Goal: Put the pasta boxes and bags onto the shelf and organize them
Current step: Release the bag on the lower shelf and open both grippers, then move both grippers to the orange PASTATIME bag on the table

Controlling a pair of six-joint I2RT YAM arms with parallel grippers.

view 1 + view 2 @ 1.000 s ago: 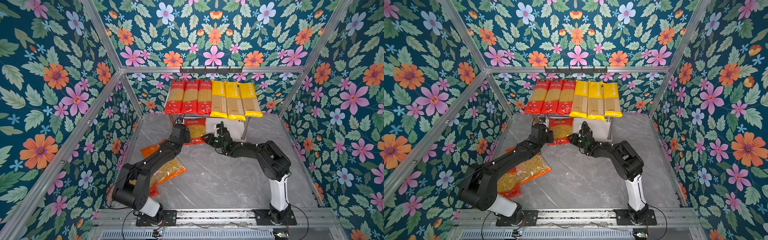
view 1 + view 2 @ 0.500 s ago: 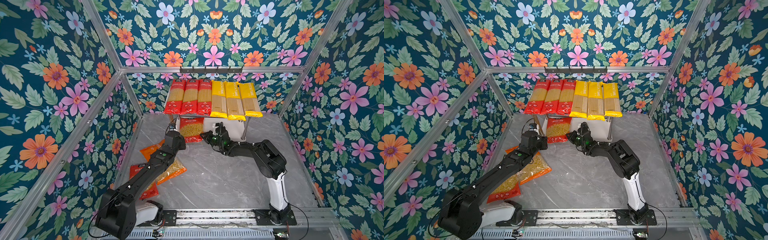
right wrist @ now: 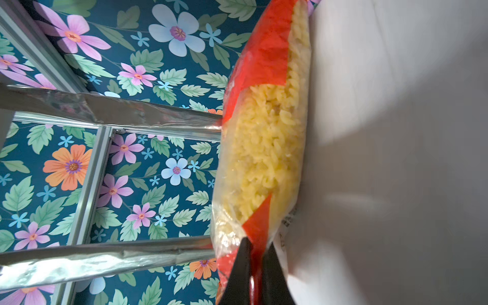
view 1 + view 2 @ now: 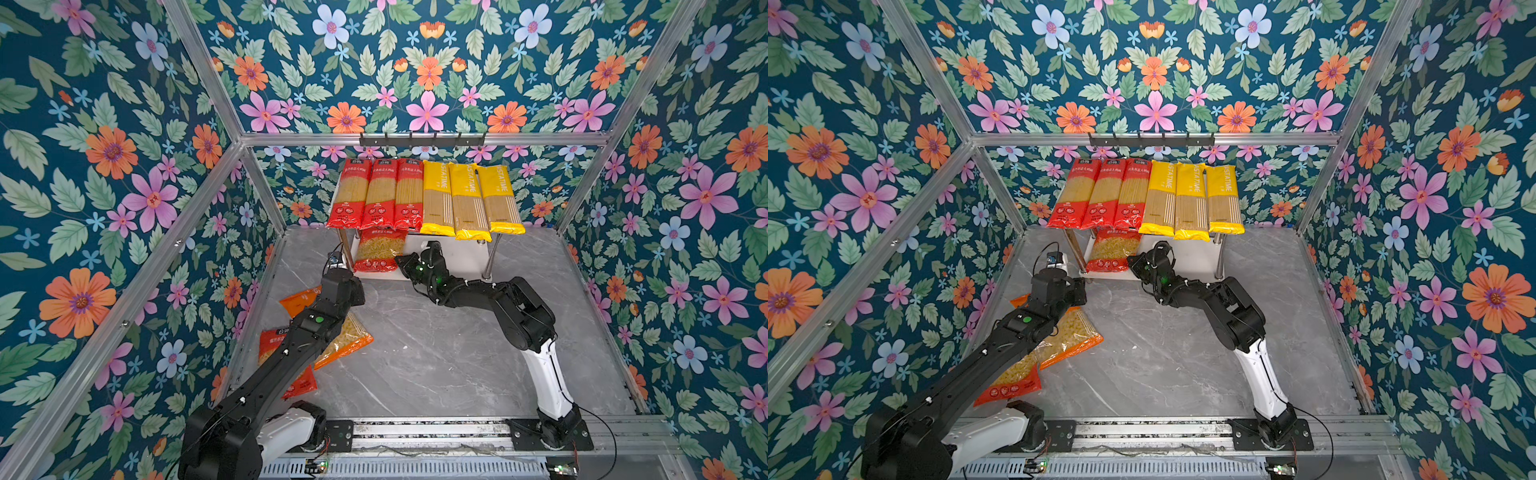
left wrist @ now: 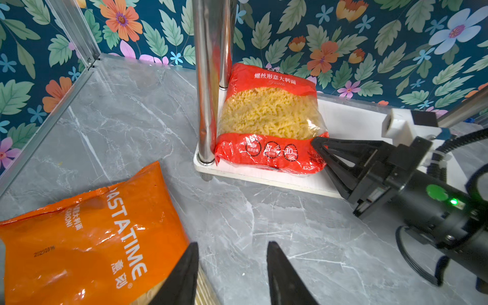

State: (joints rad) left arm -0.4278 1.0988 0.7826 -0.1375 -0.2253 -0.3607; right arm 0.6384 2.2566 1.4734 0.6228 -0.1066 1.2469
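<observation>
on shelf top tier: three red spaghetti packs, three yellow spaghetti packs, placed. lower tier: red fusilli bag, right gripper pinching its corner. left gripper parted, empty. orange bag, second red bag unshelved on table.

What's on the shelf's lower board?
One red fusilli bag at the left end, pinched by the right gripper. The back of the lower board is hidden under the spaghetti packs.
</observation>
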